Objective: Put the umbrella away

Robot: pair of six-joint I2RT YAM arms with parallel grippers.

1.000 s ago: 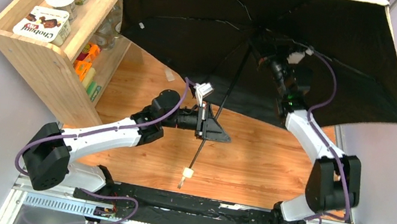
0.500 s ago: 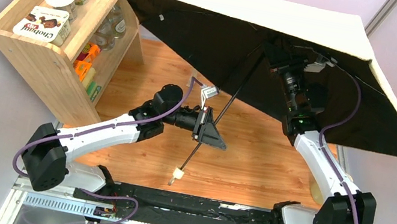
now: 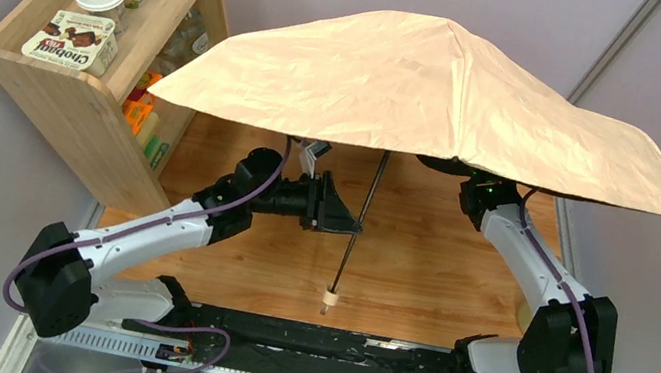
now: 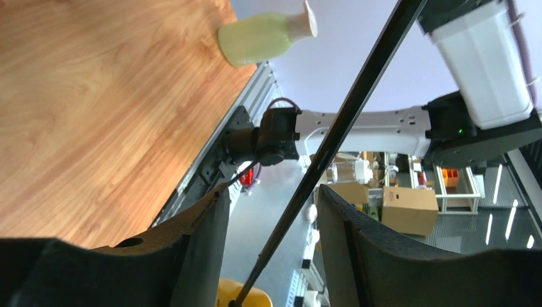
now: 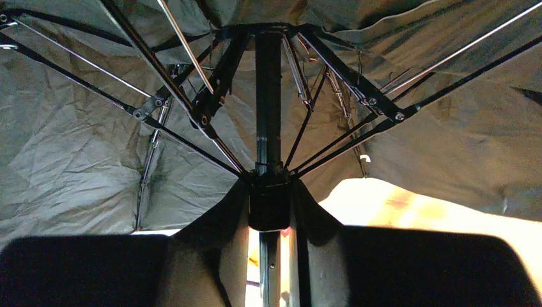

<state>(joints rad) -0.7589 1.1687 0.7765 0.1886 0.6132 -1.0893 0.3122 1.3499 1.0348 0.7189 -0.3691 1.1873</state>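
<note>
Running 12–6 o'clock, umbrella [image 3: 443, 94] shaft [image 3: 359, 222], handle [image 3: 328, 298] at 6; L gripper [image 4: 271, 198] gapes round shaft, R gripper [image 5: 268, 192] clamps it.

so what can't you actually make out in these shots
- top view: the right pincer and the far half of the table, hidden under the open umbrella.
- top view: the lower contents of the shelf, half covered by the umbrella's edge and too small.
- left wrist view: most of the handle falls outside the frame; only the shaft and the handle's end show between the left pincer fingers.
</note>
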